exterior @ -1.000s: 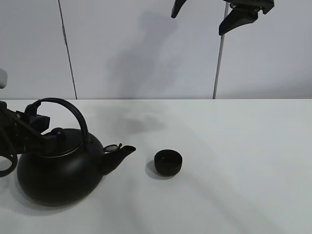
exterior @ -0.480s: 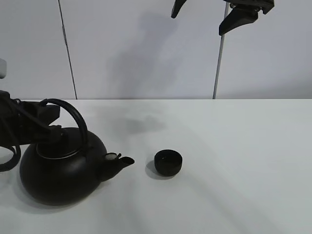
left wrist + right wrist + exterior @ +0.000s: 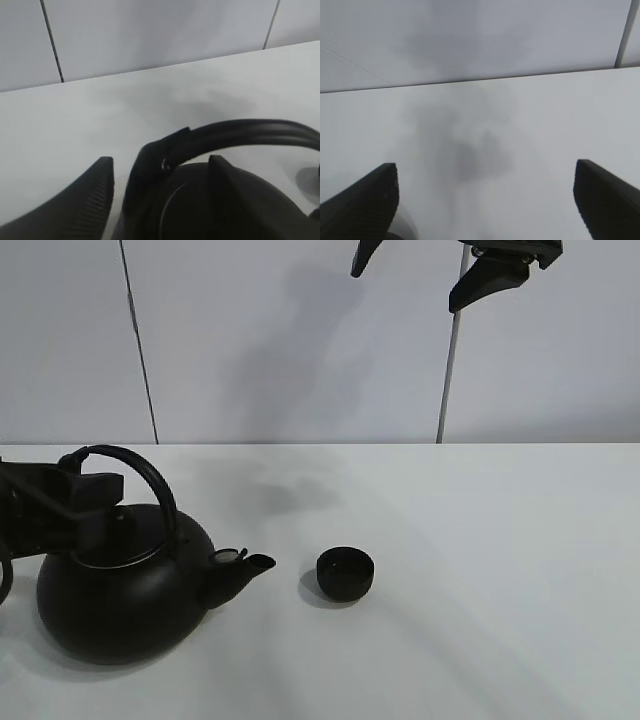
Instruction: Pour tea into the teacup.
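Observation:
The big black kettle (image 3: 120,595) stands on the white table (image 3: 480,540) at the left, its spout (image 3: 245,568) pointing right at the teacup. The teacup (image 3: 345,573) is a small black handleless cup standing upright a short gap from the spout. My left gripper (image 3: 92,498) is at the left base of the kettle's arched handle (image 3: 150,472). In the left wrist view its jaws stand apart (image 3: 160,161) with the handle (image 3: 235,134) between them, and table shows between one finger (image 3: 92,192) and the handle. My right gripper (image 3: 425,268) hangs high above the table, open and empty (image 3: 487,197).
A grey panelled wall (image 3: 300,340) with vertical seams rises behind the table's far edge. The white tabletop stretches to the right of the teacup and to the front.
The kettle has settled from a tilt: its spout has dropped lower and its handle has shifted slightly left. The left gripper has stayed at the handle. The teacup and right arm have not moved.

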